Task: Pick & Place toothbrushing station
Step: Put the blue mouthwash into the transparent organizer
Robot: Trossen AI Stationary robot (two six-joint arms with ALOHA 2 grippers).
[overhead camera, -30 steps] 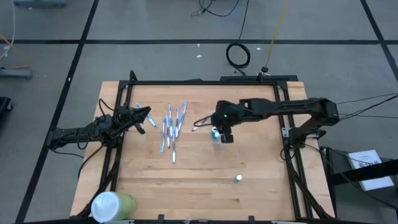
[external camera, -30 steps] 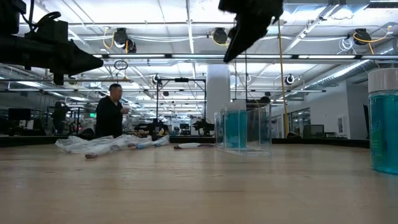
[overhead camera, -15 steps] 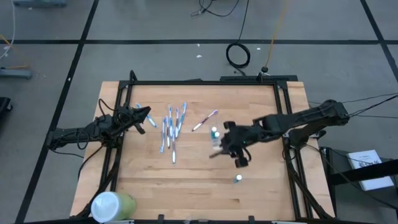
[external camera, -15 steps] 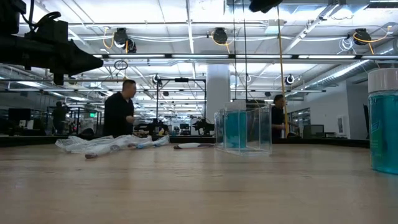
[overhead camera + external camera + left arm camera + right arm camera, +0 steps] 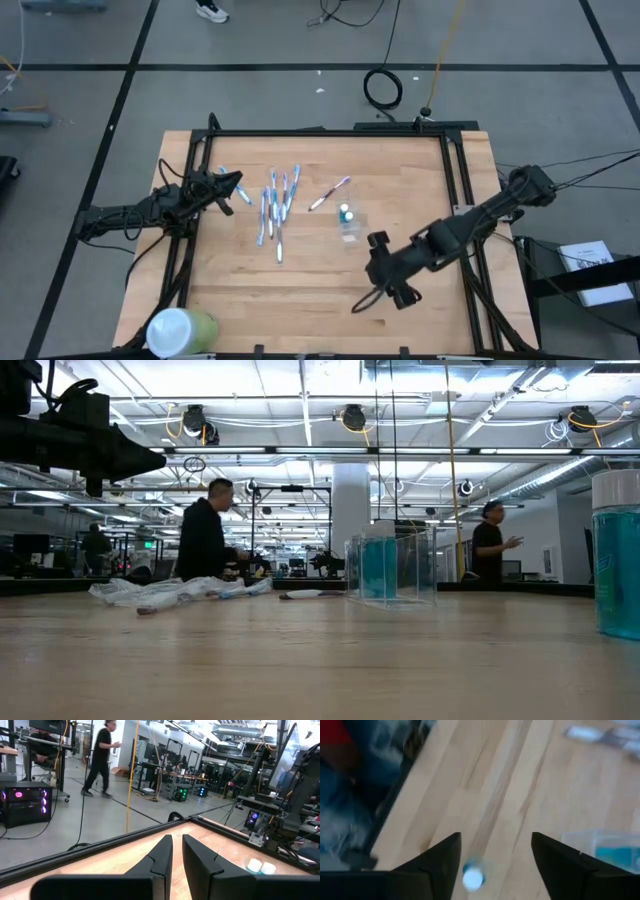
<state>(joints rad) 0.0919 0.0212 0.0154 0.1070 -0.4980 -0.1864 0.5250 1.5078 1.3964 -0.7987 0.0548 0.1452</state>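
Right hand (image 5: 392,283) swung over round white-capped tube (image 5: 473,878); fingers spread.

A desk (image 5: 320,290) of pale, matt wood planks, visibly grained, carries a clear, glossy plastic cup (image 5: 349,225). The blue-and-white toothbrushes (image 5: 275,205) look like smooth plastic. Matt black frame rails (image 5: 330,131) edge the desk, and the dark arms have a dull finish.

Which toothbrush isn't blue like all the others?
The pinkish-purple brush. It lies alone, slanted, between the blue-and-white toothbrushes and the clear cup, not in their bunch.
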